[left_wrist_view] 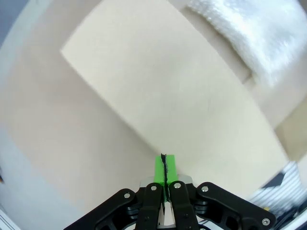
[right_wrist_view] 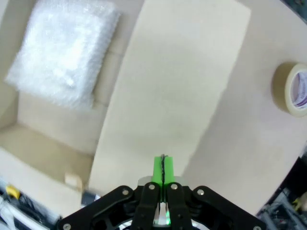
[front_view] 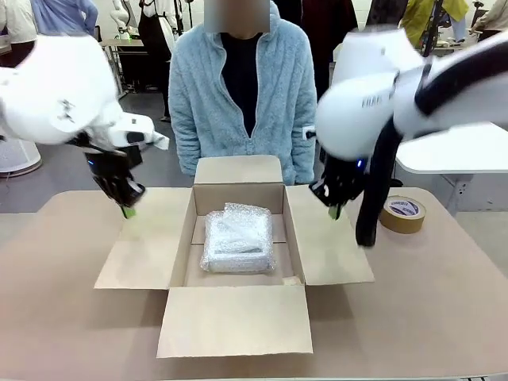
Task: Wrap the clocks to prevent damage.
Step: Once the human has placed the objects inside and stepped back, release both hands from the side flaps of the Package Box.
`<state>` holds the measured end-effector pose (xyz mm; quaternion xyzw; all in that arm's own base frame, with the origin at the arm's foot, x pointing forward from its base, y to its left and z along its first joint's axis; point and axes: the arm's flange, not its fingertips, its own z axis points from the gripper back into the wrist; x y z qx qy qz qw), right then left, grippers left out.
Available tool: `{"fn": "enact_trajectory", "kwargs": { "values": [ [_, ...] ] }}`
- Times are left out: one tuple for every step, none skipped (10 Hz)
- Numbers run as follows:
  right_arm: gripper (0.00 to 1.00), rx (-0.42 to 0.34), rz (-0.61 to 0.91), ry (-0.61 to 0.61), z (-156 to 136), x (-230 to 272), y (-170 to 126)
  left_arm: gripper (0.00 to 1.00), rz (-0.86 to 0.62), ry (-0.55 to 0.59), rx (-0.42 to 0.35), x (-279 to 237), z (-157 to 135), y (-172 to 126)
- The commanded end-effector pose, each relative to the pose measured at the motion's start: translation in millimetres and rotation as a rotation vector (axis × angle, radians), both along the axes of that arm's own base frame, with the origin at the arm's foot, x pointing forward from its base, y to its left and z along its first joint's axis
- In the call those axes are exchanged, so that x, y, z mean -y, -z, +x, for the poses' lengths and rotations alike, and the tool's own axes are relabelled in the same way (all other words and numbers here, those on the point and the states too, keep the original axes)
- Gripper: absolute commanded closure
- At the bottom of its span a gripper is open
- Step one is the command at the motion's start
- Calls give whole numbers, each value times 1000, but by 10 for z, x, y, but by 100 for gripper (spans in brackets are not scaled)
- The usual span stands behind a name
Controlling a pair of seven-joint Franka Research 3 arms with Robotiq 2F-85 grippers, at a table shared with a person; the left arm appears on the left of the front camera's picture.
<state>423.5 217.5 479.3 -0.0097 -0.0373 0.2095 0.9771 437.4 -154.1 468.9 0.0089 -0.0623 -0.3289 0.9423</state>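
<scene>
The clocks show as one pillow-like bundle of clear bubble wrap (front_view: 237, 239), whitish inside, lying in the open cardboard box (front_view: 238, 321); the bundle (left_wrist_view: 254, 33) also appears in the left wrist view and, as a squarish bundle (right_wrist_view: 64, 57), in the right wrist view. My left gripper (front_view: 128, 210) hovers above the box's left flap (left_wrist_view: 158, 91), shut with its green pads together and nothing held. My right gripper (front_view: 336, 211) hangs above the right flap (right_wrist_view: 177, 91), likewise shut and empty.
A brown tape roll (front_view: 402, 213) lies on the table right of the box, also seen as a tape roll (right_wrist_view: 292, 88) in the right wrist view. A person in a light blue fleece (front_view: 238, 87) stands behind the box's far flap. A white table (front_view: 456, 151) stands at the right.
</scene>
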Motion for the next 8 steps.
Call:
{"fn": "enact_trajectory", "kwargs": {
  "values": [
    [99, -157, -68, -144, 315, 86, -358, 100, -48, 202, -44, -386, -96, -193],
    [99, -176, -78, -163, 379, 122, -495, 100, -77, 254, -44, -521, -122, -302],
    [99, -167, -93, -175, 387, 135, -554, 100, -98, 270, -49, -604, -128, -389],
    [99, -131, -34, -134, 174, 135, -430, 100, -108, 184, -51, -622, -214, -398],
    [99, -131, -34, -134, 174, 135, -430, 100, -63, 249, -15, -578, -117, -362],
    [99, -131, -34, -134, 174, 135, -430, 100, -63, 249, -15, -578, -117, -362],
    [99, -131, -34, -134, 174, 135, -430, 100, -63, 249, -15, -578, -117, -362],
    [99, -131, -34, -134, 174, 135, -430, 100, -63, 249, -15, -578, -117, -362]
  ]
}}
